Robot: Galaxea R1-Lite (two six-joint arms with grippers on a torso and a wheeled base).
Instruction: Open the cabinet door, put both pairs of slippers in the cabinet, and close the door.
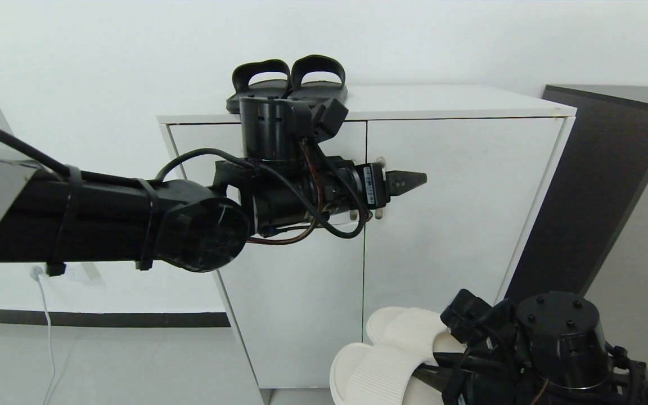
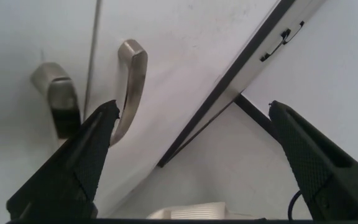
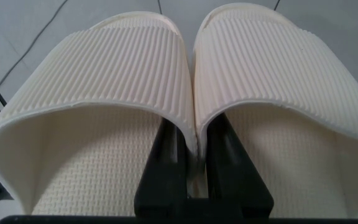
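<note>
The white cabinet (image 1: 459, 225) stands with both doors shut, and the black slippers (image 1: 287, 81) lie side by side on its top. My left gripper (image 1: 408, 181) hovers at handle height in front of the door seam. Its fingers are open, with the curved metal handle (image 2: 132, 87) just beside one fingertip (image 2: 101, 134) and nothing between the jaws. A second handle (image 2: 58, 96) sits on the neighbouring door. Low at the cabinet's foot, my right gripper (image 3: 196, 168) is shut on the white ribbed slippers (image 3: 129, 74), pinching their adjoining inner walls together (image 1: 391, 360).
A tall dark grey unit (image 1: 594, 197) stands right against the cabinet's right side. A white cable (image 1: 48, 315) hangs from a wall socket at the left. Open floor lies left of the cabinet.
</note>
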